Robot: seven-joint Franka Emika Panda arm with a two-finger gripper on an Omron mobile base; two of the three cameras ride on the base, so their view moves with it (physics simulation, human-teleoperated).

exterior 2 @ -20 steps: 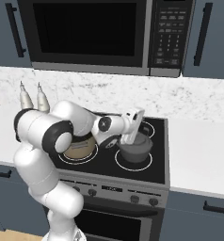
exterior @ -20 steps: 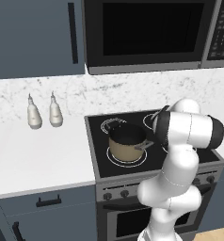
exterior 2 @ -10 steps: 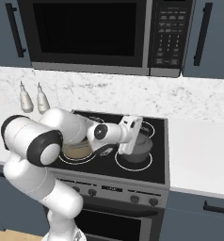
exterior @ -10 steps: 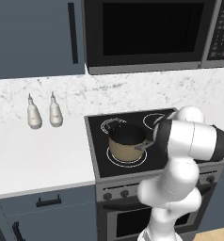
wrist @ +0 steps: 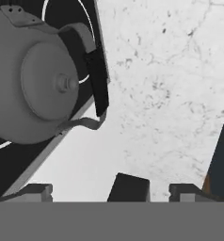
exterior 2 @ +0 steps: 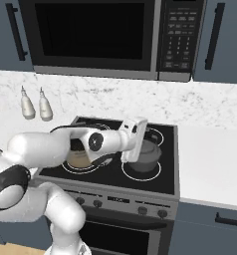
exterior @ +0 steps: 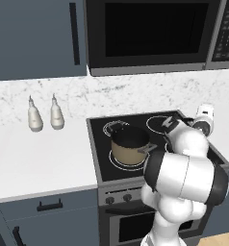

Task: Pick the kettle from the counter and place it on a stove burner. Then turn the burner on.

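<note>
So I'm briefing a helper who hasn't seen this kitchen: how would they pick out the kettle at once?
Start at the black cooktop under the microwave. The kettle sits on its front right burner, on the side nearest the bare counter. It is squat, round, dark grey metal with an arched handle and a small lid knob, unlike the taller open tan pot on the front left burner.

Rendered frames, evenly and brightly lit, diffuse light with no single visible source. Shadows soft and faint. Black glass cooktop [exterior: 184,126] matte, without glare; the white surface [exterior: 44,158] pale but not blown out. Base views slightly soft and pixelated; hand view sharper. No edge distortion, no motion blur.
</note>
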